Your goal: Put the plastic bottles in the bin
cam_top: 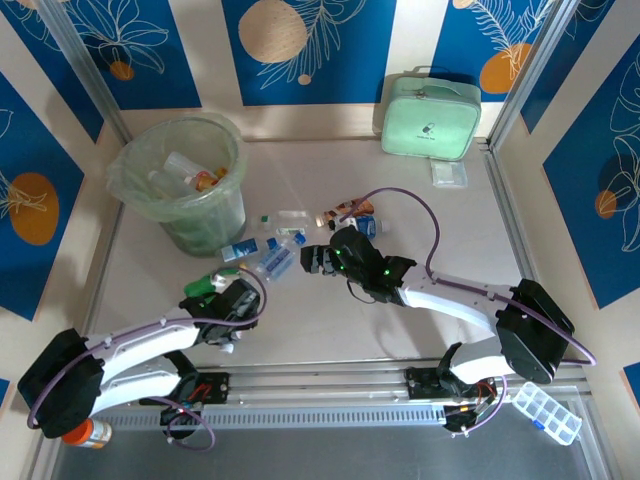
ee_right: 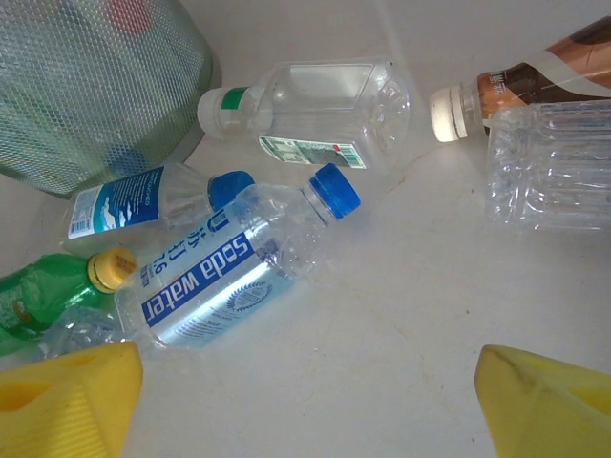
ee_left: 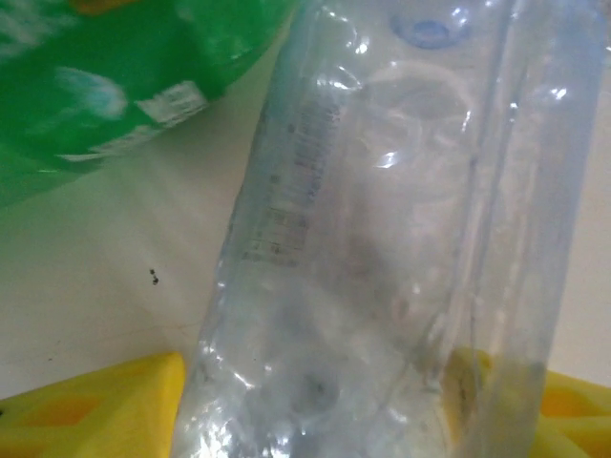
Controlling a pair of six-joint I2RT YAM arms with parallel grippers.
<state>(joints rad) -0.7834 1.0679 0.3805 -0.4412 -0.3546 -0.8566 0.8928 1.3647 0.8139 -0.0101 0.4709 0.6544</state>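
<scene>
Bottles [cam_top: 275, 262] right of bin [cam_top: 212, 215], case [cam_top: 430, 118] behind

The bin [cam_top: 200, 225] stands at the far left of the counter [cam_top: 330, 320], with several bottles inside it. More bottles [cam_top: 292, 220] lie scattered on the counter just right of the bin. The left gripper [cam_top: 225, 292] sits low beside a green bottle [cam_top: 203, 285]. The right gripper [cam_top: 313, 262] points left, near a blue-labelled bottle [cam_top: 275, 262]. A mint case [cam_top: 430, 118] stands upright against the back wall, right of centre.
</scene>
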